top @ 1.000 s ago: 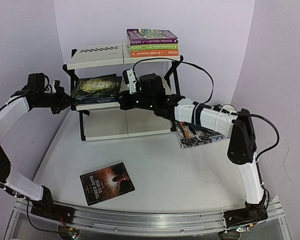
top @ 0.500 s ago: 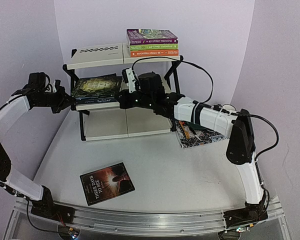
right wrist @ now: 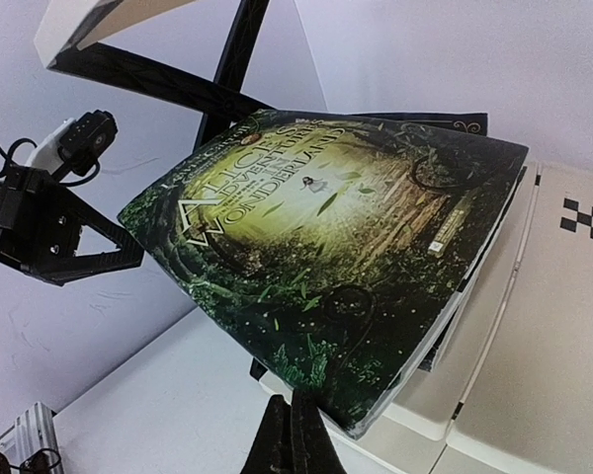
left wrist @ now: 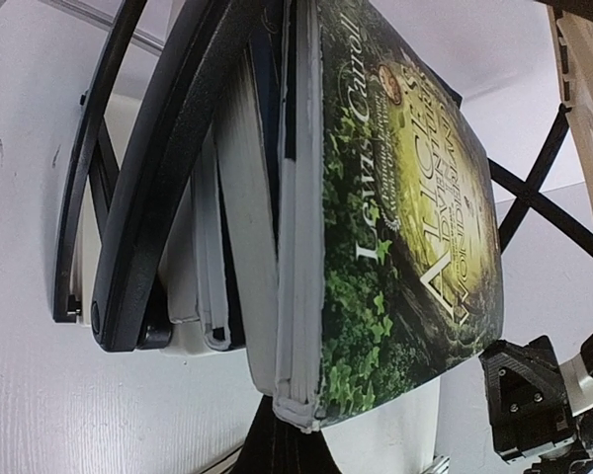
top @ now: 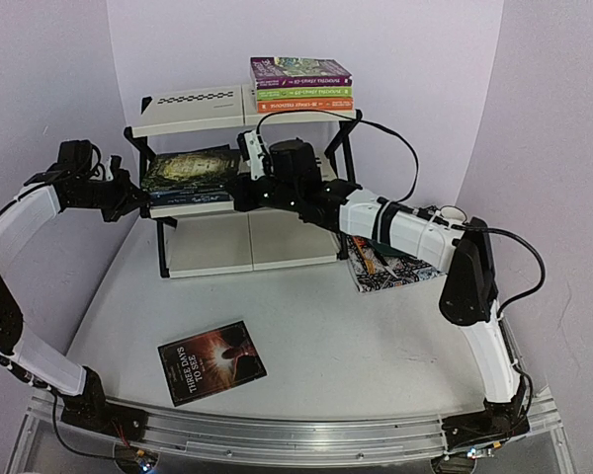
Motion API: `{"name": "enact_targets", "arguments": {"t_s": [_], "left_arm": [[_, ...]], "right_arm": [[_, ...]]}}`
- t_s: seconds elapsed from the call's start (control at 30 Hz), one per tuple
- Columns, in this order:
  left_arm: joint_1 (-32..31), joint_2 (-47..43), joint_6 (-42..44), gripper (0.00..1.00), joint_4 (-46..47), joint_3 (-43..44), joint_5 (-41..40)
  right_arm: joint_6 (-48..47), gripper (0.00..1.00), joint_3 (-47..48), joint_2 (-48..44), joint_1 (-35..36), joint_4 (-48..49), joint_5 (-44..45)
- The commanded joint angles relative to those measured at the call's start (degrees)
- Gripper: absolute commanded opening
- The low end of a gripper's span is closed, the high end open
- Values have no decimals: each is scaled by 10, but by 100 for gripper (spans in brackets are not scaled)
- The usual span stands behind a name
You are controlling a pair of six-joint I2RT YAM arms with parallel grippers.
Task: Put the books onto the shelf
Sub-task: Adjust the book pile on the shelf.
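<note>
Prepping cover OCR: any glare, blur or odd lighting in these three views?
Top external: soft, even, purple-tinted light; Three Days to See book title legible. Left wrist: Alice's Adventures in Wonderland book sharp, title readable. Right wrist: same cover sharp, no glare; right pincer dark and blurred at the bottom edge.

Bright, even lighting; sharp frames, soft shadows.

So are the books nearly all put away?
Nearly. Three books lie stacked on the shelf's top tier, and a pile topped by the green Alice book sits on the middle one. The left gripper and right gripper, both shut, flank that pile. A black book and a colourful one wait on the table.
</note>
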Motion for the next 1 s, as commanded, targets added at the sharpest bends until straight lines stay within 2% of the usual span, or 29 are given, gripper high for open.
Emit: {"name": "enact_targets", "arguments": {"t_s": [0.0,0.97], "left_arm": [[5,7,14,0,42,41,-41],[8,-4,11,0,39,41,-38]], "right_arm": [[-24,0,37,14,1,3,15],[-60,0,144,86,-3,-7,59]]}}
